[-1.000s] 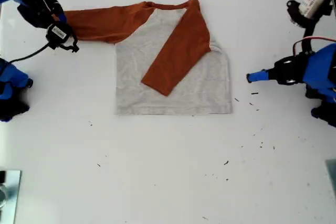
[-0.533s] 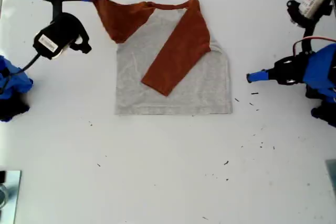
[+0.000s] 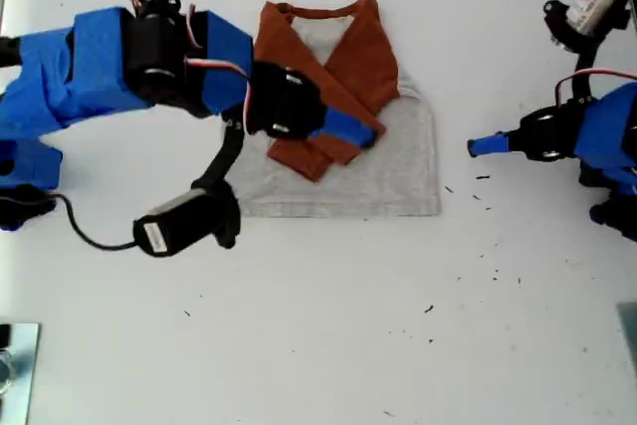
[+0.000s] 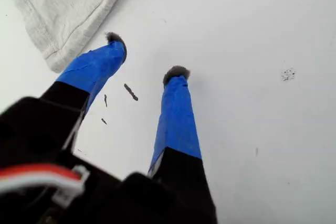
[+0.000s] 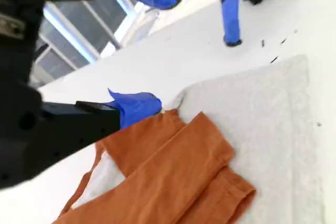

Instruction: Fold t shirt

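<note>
The t shirt (image 3: 398, 171) lies flat on the white table, its grey body showing and both rust-orange sleeves (image 3: 343, 77) folded across it, cuffs overlapping near the middle. My second gripper (image 3: 358, 131) hovers over the crossed sleeves (image 5: 178, 182), reaching in from the exterior view's left. It is open, one blue fingertip (image 5: 139, 106) at the sleeve's edge and nothing between the jaws. My first gripper (image 3: 478, 145) rests at the exterior view's right, just off the shirt's side edge. It is open (image 4: 146, 55) over bare table, with the shirt's grey corner (image 4: 68, 9) beside it.
A black camera module (image 3: 184, 223) on a cable hangs below the second arm, in front of the shirt's corner. A black part with a white label (image 3: 595, 2) sits at the exterior view's top right. Dark specks (image 3: 483, 196) dot the table near the first arm.
The second arm lifted the outstretched sleeve from the exterior view's left and carried it across the body. The sleeve now lies over the other one, let go. The first arm has not moved.
</note>
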